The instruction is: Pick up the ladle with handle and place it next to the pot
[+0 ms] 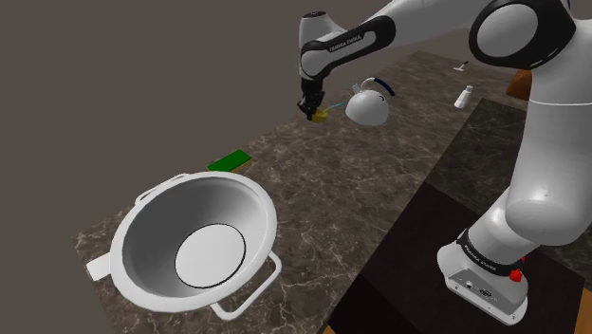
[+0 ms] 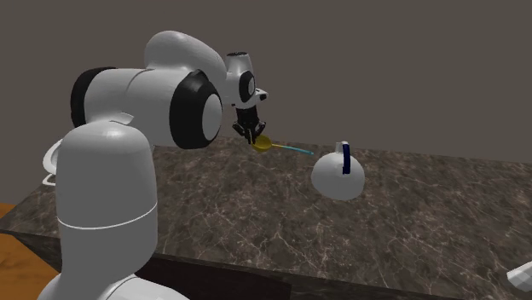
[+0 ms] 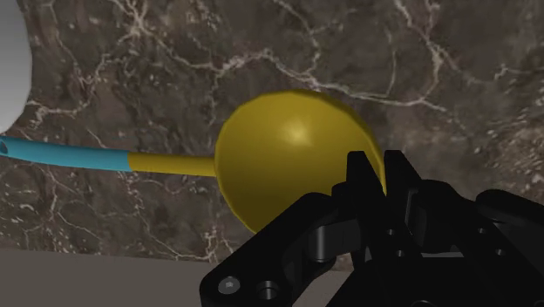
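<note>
The ladle has a yellow bowl and a thin handle that turns light blue toward its end. My black gripper is shut on the rim of the bowl. In the shoulder view the gripper holds the ladle near the far edge of the dark marble counter, seemingly just above it. From the second exterior view the ladle hangs under the gripper, handle pointing at the white kettle. The pot, large, white and two-handled, stands at the counter's near left end, well away from the gripper.
A round white kettle with a dark blue handle sits just beyond the ladle's handle tip. A green block lies between gripper and pot. A small white bottle stands far right. The counter's far edge runs close behind the gripper.
</note>
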Robot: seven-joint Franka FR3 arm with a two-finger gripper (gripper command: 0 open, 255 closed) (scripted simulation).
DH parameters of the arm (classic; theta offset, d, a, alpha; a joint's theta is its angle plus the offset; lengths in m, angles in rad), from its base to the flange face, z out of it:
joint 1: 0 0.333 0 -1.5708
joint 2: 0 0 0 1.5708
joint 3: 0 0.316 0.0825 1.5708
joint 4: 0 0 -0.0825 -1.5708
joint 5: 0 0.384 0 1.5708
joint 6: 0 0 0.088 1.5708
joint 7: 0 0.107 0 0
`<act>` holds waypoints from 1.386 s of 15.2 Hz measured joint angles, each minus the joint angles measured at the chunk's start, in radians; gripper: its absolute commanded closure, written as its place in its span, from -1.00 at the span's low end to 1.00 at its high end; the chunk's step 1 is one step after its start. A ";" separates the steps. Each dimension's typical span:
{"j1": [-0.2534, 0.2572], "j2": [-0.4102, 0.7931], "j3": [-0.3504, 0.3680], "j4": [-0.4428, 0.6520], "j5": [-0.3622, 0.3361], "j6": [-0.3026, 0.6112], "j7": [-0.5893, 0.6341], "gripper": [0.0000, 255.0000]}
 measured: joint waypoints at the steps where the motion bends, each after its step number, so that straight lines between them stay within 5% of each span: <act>1: 0.000 -0.008 0.001 0.003 0.001 -0.010 -0.001 1.00; 21: 0.000 -0.081 0.006 0.167 0.018 -0.246 -0.031 1.00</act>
